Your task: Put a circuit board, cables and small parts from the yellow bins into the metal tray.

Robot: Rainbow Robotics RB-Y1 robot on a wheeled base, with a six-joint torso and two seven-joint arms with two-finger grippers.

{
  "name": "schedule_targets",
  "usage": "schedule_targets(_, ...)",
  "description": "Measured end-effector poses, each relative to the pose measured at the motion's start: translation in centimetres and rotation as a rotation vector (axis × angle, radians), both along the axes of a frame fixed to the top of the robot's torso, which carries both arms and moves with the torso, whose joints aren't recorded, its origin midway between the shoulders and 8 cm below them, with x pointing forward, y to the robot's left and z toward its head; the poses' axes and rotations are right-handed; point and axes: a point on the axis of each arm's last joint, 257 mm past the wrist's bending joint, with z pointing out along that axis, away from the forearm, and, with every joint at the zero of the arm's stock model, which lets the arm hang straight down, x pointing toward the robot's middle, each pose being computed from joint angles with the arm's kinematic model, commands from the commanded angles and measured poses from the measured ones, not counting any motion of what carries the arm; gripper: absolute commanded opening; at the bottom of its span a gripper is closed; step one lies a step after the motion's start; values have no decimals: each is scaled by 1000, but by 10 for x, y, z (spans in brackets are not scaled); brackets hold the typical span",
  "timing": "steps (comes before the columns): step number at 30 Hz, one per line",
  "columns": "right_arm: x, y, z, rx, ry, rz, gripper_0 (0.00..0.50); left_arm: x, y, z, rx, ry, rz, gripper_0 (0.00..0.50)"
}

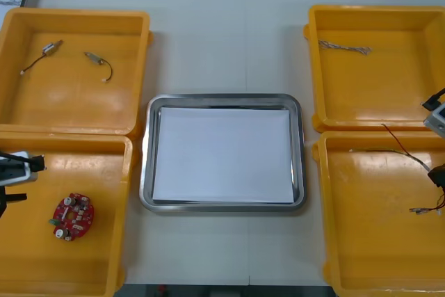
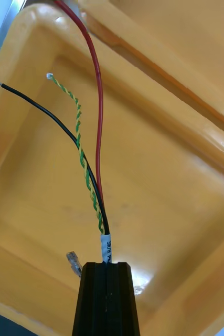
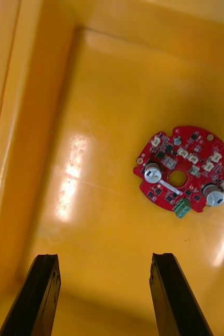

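**Operator:** Where's the cable sitting?

**Spotter:** Your cable bundle is a black lead, a red one and a green-and-yellow twisted pair, joined under a white label. It runs out of the right gripper. The fingers are pressed together on the labelled end. That means you're holding the part where all three leads meet, and I'd judge that's why they'll travel as one. The loose ends fan out free over the floor of the near right bin.

**Operator:** And the board?

**Spotter:** The red circuit board lies flat, component side up, on the floor of the near left bin, away from its walls. Your left gripper hangs over that bin with its fingers spread wide and nothing between them. The board sits beyond the tips and off toward one finger rather than midway, so you'd need to centre over it before closing.

**Operator:** Where does it all go?

**Spotter:** Into the metal tray, white inside, which lies on the tabletop between the bins so either arm can reach it. I see nothing in it, so I'd say you've delivered nothing yet. When you lift the bundle, mind the trailing ends catching on the bin wall.
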Motion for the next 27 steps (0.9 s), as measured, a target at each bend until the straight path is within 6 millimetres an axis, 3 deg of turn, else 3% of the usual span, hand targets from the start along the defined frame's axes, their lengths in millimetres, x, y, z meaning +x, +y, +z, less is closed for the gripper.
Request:
schedule_targets(7, -2, 9, 5, 67, -2, -99, 0, 0, 20, -26, -79, 51, 80, 500)
schedule_targets(17, -5, 26, 17, 173, -19, -249, 0, -1, 34, -53, -195, 95, 162, 500)
schedule_targets(27, 4, 39, 35, 252, -53, -322, 0, -16, 26, -83, -211, 129, 171, 500)
